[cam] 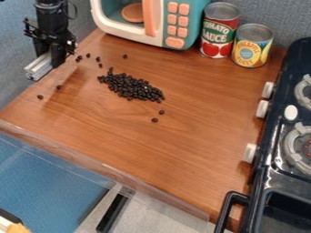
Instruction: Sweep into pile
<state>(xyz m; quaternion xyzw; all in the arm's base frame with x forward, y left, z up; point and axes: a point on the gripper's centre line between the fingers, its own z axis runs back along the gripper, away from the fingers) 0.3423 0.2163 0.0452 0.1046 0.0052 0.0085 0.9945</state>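
Observation:
At the upper left of the counter, near its left edge, my gripper point(54, 55) hangs low, shut on a pale grey ridged bar point(40, 67) that sticks out toward the lower left. Small black beans form an elongated pile point(131, 86) in the upper middle of the wood, slanting down to the right. Several loose beans point(88, 55) lie between the gripper and the pile. One bean point(125, 56) is above the pile, two point(155, 120) are below its right end, and two more point(40, 97) lie on the left side of the counter.
A toy microwave point(173, 22) stands at the back, with a tomato sauce can point(219, 31) and a pineapple can point(251, 45) beside it. Along the right runs a dark toy stove point(276, 157) with knobs and a handle. The wooden counter point(152, 154) ends at a front edge.

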